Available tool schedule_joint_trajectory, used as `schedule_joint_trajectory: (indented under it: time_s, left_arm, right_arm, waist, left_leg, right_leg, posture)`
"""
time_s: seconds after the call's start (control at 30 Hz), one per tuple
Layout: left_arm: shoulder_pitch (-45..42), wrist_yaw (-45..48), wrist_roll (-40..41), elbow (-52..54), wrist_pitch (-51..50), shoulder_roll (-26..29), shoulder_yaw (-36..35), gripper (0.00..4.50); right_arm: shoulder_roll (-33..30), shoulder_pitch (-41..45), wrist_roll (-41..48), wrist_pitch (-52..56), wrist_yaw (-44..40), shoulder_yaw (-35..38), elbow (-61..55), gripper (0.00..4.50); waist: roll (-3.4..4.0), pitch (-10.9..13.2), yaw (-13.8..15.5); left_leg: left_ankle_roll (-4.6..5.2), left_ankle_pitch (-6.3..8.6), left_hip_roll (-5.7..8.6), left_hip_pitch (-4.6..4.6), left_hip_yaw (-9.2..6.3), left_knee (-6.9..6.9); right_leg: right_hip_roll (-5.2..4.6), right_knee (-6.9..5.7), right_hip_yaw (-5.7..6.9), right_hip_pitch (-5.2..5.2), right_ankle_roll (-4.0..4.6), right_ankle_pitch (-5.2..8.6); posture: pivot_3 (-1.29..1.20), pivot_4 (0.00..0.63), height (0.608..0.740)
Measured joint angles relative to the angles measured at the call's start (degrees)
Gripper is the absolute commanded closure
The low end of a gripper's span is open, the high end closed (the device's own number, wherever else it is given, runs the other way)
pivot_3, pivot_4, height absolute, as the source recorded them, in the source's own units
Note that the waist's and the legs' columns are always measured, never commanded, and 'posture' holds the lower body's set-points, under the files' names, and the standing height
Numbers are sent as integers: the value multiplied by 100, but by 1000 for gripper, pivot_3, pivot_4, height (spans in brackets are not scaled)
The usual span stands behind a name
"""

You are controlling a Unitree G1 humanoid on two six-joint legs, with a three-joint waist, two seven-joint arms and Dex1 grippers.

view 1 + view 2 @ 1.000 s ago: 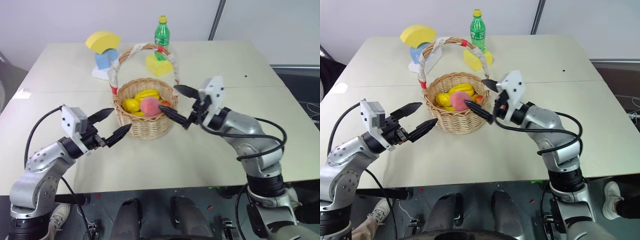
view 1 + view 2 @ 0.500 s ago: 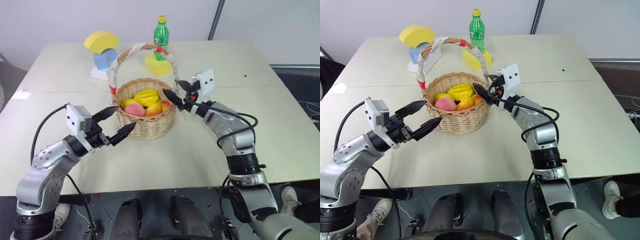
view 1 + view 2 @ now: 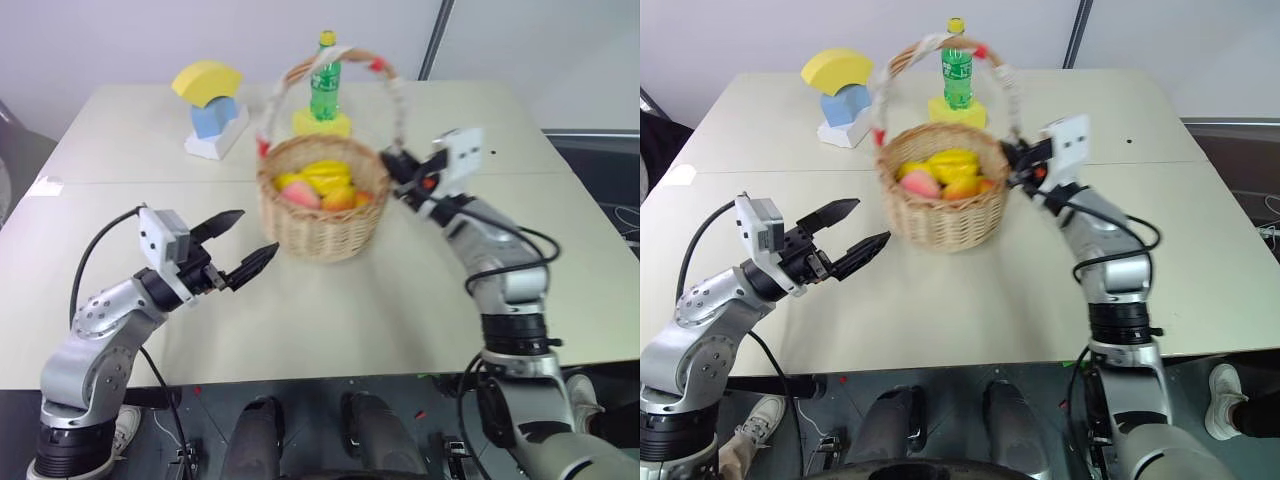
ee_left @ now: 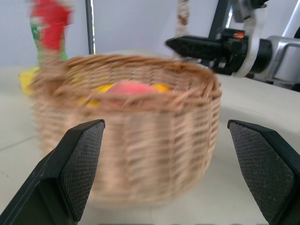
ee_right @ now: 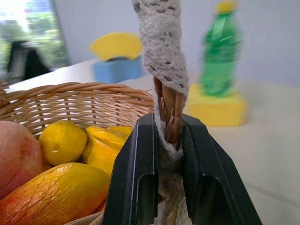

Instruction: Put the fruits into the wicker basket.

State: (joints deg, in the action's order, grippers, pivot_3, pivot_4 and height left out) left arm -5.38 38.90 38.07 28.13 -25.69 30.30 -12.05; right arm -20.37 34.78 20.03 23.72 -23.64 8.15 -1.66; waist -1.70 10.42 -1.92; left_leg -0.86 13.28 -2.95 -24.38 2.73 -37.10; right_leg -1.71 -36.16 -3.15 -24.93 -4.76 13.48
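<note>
The basket (image 3: 323,205) is lifted off the table (image 3: 420,290) with the peach (image 3: 300,196) and the mango (image 3: 341,199) inside it, next to some yellow fruit (image 3: 325,176). The right tool (image 5: 165,140) is clamped on the base of the basket's handle (image 5: 161,44), fingers (image 5: 133,173) pressed to either side of the white wrap. The left tool (image 3: 240,250) hangs above the table just beside the basket, spread wide with nothing in it. Behind the basket stand a green bottle (image 3: 324,66) and foam blocks (image 3: 208,95).
</note>
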Motion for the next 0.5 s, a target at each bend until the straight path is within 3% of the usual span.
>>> schedule_joint_trajectory:
  time_s: [0.17,0.37,0.4,0.5]
  left_arm:
    - [-168,101,-5,-140,10,-32,181,0]
    - [-305,30,-138,-254,34,-227,358,0]
    - [-307,6,-149,-267,38,-238,360,0]
    - [-316,-38,-239,-285,101,-257,362,0]
  right_arm:
    - [-775,-29,-429,-207,705,858,387,4352]
    - [-868,13,-840,-687,1222,1097,1725,4352]
    - [-833,47,-843,-743,1237,1097,1789,3311]
    - [-775,179,-795,-806,1270,1102,1868,1954]
  waist:
    - [0,0,-14]
    - [14,5,-137]
    - [16,5,-159]
    - [17,4,-191]
  left_leg:
    - [0,0,0,2,1,1]
    - [2,0,-2,13,1,8]
    - [2,-1,-3,14,1,9]
    - [2,-1,-3,14,-3,9]
  right_leg:
    - [1,0,-1,2,1,0]
    - [13,-5,-12,1,-3,-2]
    - [15,-6,-12,1,-14,-8]
    - [17,-8,-11,2,-19,-10]
  posture:
    - [0,150,740]
    - [0,150,740]
    - [0,150,740]
    - [0,150,740]
